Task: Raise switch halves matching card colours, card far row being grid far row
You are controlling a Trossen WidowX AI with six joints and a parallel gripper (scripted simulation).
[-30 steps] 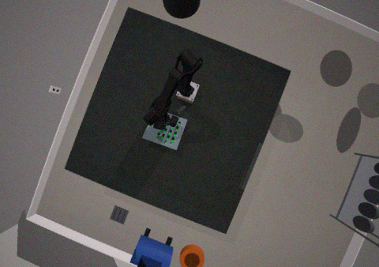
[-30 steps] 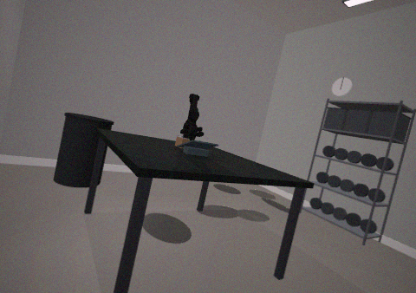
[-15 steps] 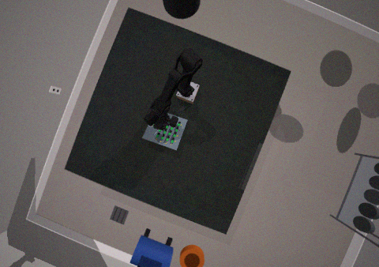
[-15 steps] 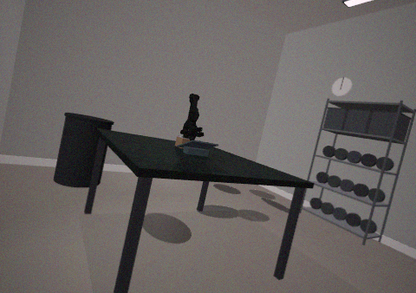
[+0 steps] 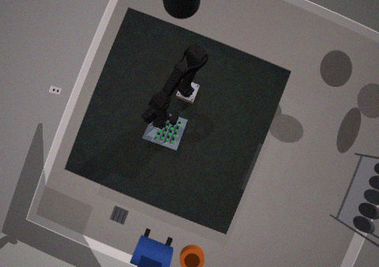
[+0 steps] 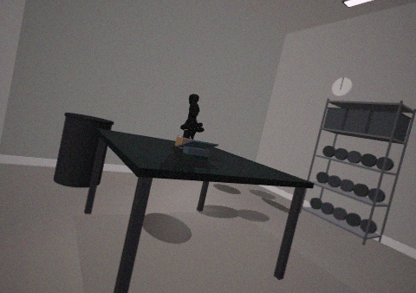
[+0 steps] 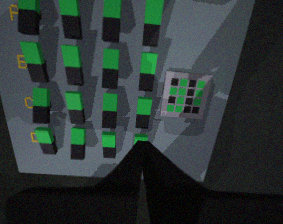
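Note:
The switch panel (image 5: 149, 133) (image 7: 192, 150) carries a grid of green-and-dark switches, with orange row letters at its left edge in the wrist view. The green halves look brighter on some switches than on others; which halves are raised is hard to tell. The small card (image 7: 185, 95) lies right of the grid. Its rows, far to near, read dark-green-dark-green, green-green-dark-green, dark-green-dark-green, green-green-dark-dark. My gripper (image 7: 142, 145) (image 5: 159, 124) is shut and empty. Its tips overlap the nearest row's rightmost switch (image 7: 140, 137), hiding its near half; contact cannot be told.
The panel stands on the dark table (image 5: 205, 188) (image 6: 143, 154), in front of the arm's white base plate (image 5: 192, 98). The card and the neighbouring raised switches are close around the gripper. A black bin (image 6: 82, 150), a blue chair (image 5: 151, 251) and a shelf rack (image 6: 360, 139) stand off the table.

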